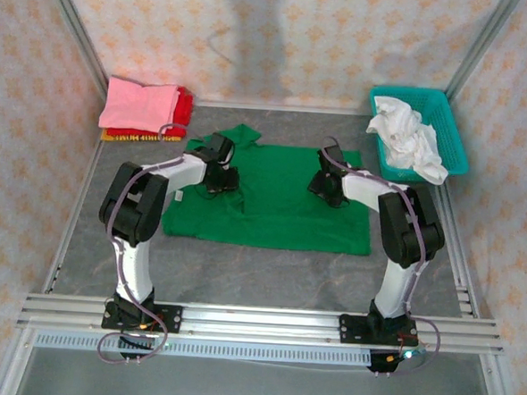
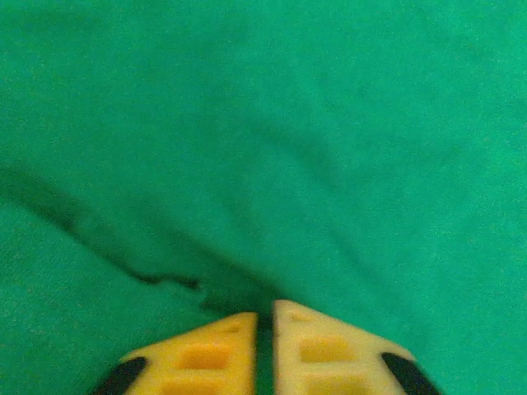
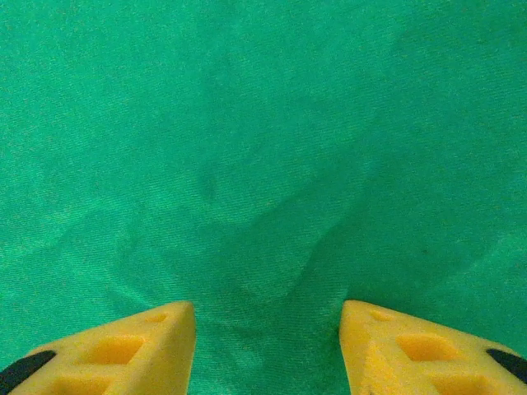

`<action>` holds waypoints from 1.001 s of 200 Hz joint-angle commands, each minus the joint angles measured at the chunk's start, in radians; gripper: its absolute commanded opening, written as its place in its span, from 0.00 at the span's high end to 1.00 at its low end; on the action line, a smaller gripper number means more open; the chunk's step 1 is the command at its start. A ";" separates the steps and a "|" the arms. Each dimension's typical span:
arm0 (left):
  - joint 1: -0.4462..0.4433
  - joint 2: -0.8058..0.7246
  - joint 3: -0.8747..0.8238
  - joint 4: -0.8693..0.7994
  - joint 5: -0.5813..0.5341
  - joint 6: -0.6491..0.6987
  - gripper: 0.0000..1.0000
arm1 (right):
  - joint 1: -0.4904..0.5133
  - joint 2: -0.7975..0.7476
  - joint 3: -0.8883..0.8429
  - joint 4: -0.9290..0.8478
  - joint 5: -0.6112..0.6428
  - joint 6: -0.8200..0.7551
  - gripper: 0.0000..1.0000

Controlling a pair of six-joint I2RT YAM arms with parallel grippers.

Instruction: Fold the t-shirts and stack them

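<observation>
Left gripper (image 2: pixel 264 311) pinches the green t-shirt (image 1: pixel 281 207) — right gripper (image 3: pixel 268 311) spread over it.

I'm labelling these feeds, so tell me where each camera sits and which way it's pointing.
Top: above and behind the left arm and right arm, looking down on the table, green shirt, folded stack and basket.
Left wrist: on the left arm, aimed down at the shirt; its jaws shut on a pucker.
Right wrist: on the right arm, aimed down at smooth cloth; its jaws open.
Shared: every view shows the green shirt.
</observation>
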 commanded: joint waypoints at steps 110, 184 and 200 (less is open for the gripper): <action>0.013 -0.255 -0.097 -0.012 -0.206 -0.061 0.87 | -0.028 0.008 -0.024 0.005 0.003 0.009 0.49; 0.088 -0.272 -0.309 0.076 -0.128 -0.130 0.77 | -0.058 -0.012 -0.069 0.016 -0.065 0.038 0.50; 0.104 -0.293 -0.384 0.092 -0.124 -0.147 0.77 | -0.059 -0.027 -0.099 0.014 -0.077 0.044 0.50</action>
